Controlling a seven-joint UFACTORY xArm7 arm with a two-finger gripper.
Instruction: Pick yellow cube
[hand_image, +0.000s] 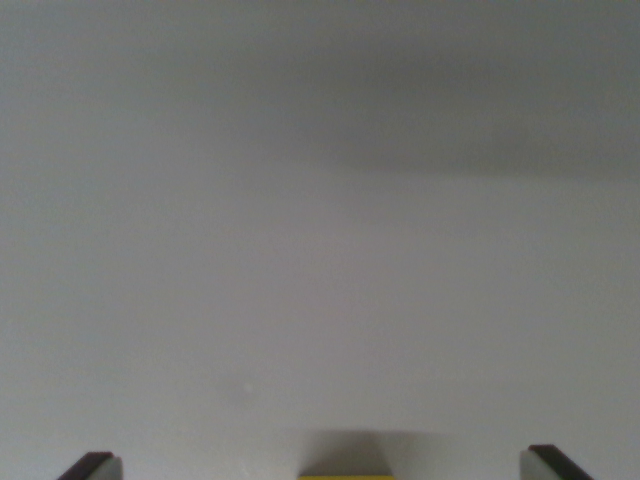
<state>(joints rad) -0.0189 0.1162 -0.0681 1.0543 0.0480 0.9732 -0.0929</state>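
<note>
Wrist view: I see the gripper (320, 465) with its jaws wide apart, tips at the near left and right corners. Yellow cube (346, 477) sits between them at the near edge, on a plain grey surface (320, 250).

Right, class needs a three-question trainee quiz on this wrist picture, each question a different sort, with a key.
1. True or false: the yellow cube lies between the two fingertips of the end effector.
2. Where in the wrist view does the cube show? A) top edge B) bottom edge C) the wrist view's left edge
3. Fill in: the end effector is ____, its fingertips clear of the cube.

Key: 1 true; 2 B; 3 open. Only a thin strip of the cube shows on the plain grey surface.
</note>
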